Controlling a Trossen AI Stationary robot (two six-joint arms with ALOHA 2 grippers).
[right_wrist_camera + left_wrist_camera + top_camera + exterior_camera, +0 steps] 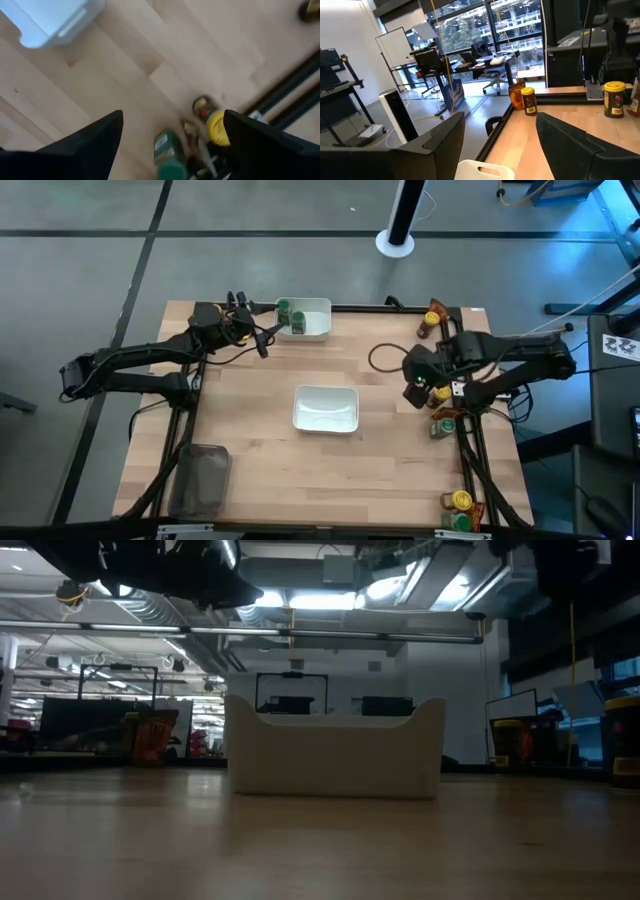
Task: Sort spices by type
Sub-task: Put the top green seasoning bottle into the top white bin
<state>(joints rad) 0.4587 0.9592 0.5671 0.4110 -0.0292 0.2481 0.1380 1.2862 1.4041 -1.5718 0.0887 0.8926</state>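
Observation:
Two green-capped jars (291, 312) stand in the far white bowl (318, 328). My left gripper (264, 336) hovers level beside that bowl's left end, open and empty (500, 127). My right gripper (414, 392) points down near the table's right edge, open (172, 120), above a small cluster: a green-capped jar (167, 156), a yellow-capped jar (216, 128) and a brown item (202, 106). More spices sit along the right edge: a jar with a packet (432, 323), and a yellow-capped jar (461, 500) next to a green-capped one (461, 522).
A second white bowl (325, 409) stands mid-table, seen side-on in the low view (335, 752). A clear grey tray (200, 480) lies at the near left corner. Bare wood stretches between bowl and right-edge jars. Black frame rails run along the table's right side (292, 95).

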